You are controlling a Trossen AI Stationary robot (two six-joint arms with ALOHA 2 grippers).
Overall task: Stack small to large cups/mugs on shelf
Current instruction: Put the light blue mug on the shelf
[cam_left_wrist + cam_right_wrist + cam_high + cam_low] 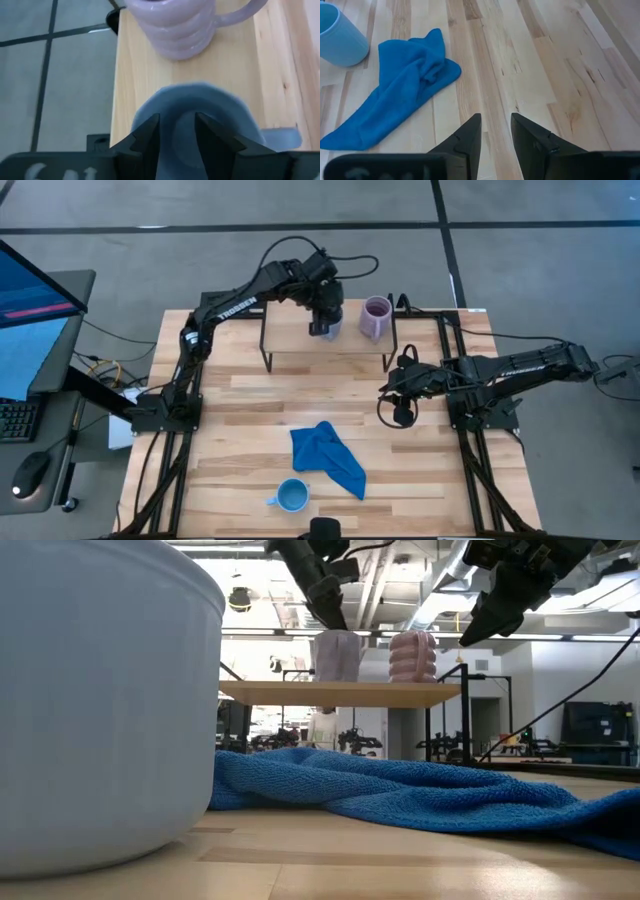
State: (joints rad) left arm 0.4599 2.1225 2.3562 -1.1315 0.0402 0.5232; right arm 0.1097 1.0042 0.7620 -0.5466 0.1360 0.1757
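Observation:
A grey-blue mug [333,328] and a pale purple ribbed mug [376,318] are side by side on the low wooden shelf [295,342] at the table's far side. In the low view both show on the plank [340,693]. My left gripper [324,320] comes down from above and is part open over the grey-blue mug [200,107]. A bright light blue mug [292,497] stands on the tabletop near the front edge. My right gripper [401,412] hovers open and empty above the table, right of centre, near the shelf's right legs. My left gripper holds its fingers apart over the grey-blue mug's mouth. Both fingertips seem to be over the mug's opening. The fingers point down. The mug is upright, its base at the shelf plank.
A crumpled blue cloth [328,458] lies on the tabletop between the light blue mug and the shelf. The shelf's thin black legs [266,350] stand at its corners. Bare wood lies under my right gripper [496,120]. A monitor and desk stand left of the table.

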